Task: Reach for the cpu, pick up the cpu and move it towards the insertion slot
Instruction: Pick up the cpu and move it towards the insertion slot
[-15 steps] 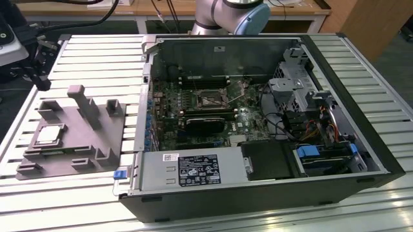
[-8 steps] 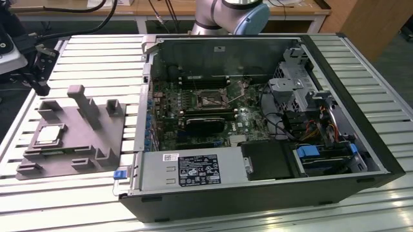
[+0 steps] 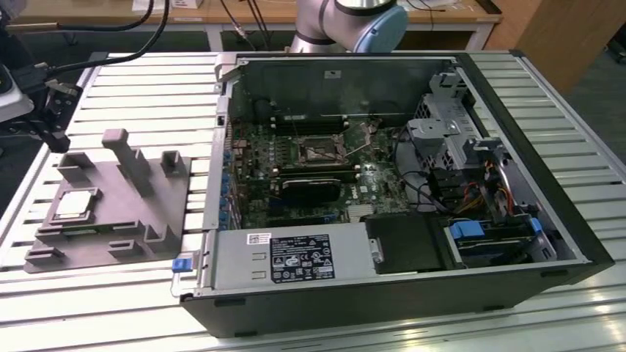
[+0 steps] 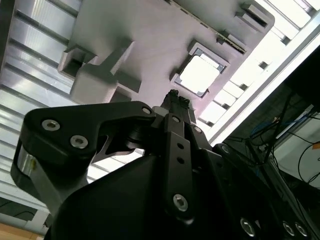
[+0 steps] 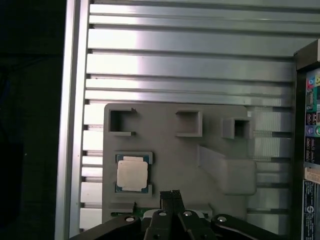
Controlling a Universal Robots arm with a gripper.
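Ribbed aluminium slats form the table (image 3: 117, 81) in the exterior view. A black metal computer case (image 3: 547, 220) lies on it, opened, with its green motherboard (image 3: 377, 183) showing. Near the board's middle is the insertion slot (image 3: 318, 152), a square socket with a shiny metal frame and a dark centre. A larger black rectangular block (image 3: 311, 191) sits just beside it. Well apart from the case, toward the exterior view's left, a grey plastic tray (image 3: 117, 220) with upright posts lies on the slats. The small, flat, square cpu (image 3: 75, 204), silver-grey on top with a pale rim, lies in a recess of that tray. The silver and pale-blue arm (image 3: 347, 22) rises beyond the case.

In the second wrist view the black gripper (image 4: 177, 97) hangs above the tray (image 4: 125, 25). Its fingers are pressed together with nothing between them. The cpu (image 4: 200, 75) lies flat in its square recess, near the fingertips (image 4: 172, 95) but not touching them.

In the first wrist view the cpu (image 5: 132, 173) sits level in its dark-edged pocket of the tray (image 5: 170, 160). The clenched, empty gripper (image 5: 170, 193) is over the tray just beside that pocket, clear of the chip. The table's slats (image 5: 190, 65) stretch past the tray, and the case's port panel (image 5: 312, 140) shows at the frame's edge.
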